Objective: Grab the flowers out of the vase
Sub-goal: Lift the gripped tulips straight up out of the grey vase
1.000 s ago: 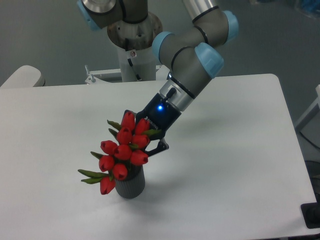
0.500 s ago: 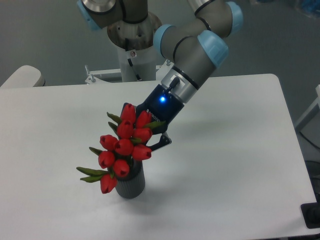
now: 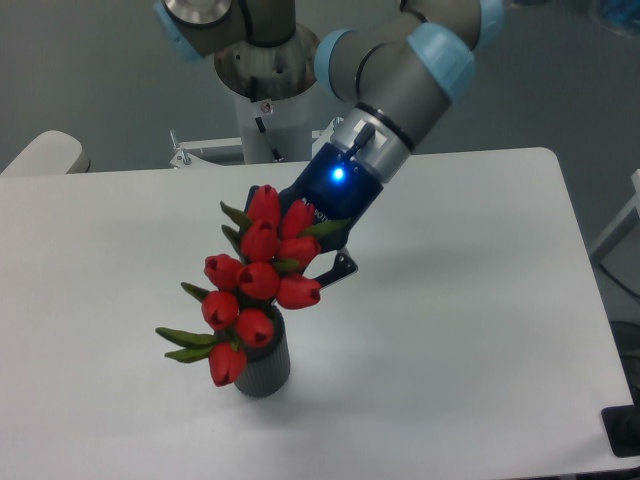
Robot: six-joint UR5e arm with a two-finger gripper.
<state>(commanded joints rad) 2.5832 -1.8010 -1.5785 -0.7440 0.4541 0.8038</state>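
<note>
The flowers (image 3: 258, 282), a bunch of red closed tulip buds with green leaves, lean up and to the right out of the vase (image 3: 266, 368), a small dark grey ribbed cylinder near the table's front. Their lower buds still hang at the vase's mouth and the stems are hidden. My gripper (image 3: 318, 266) reaches in from the upper right behind the bunch. It is shut on the flowers' upper part, with one dark finger (image 3: 341, 267) showing at the bunch's right side. A blue light glows on the wrist.
The white table (image 3: 480, 300) carries only the vase. The robot's base column (image 3: 265, 110) stands at the back edge. A pale rounded object (image 3: 45, 155) sits at the far left, and a dark block (image 3: 625, 432) at the table's right front corner.
The gripper has moved up and slightly right with the flowers in it. The bunch has risen and stretched out of the vase. The vase has stayed in place.
</note>
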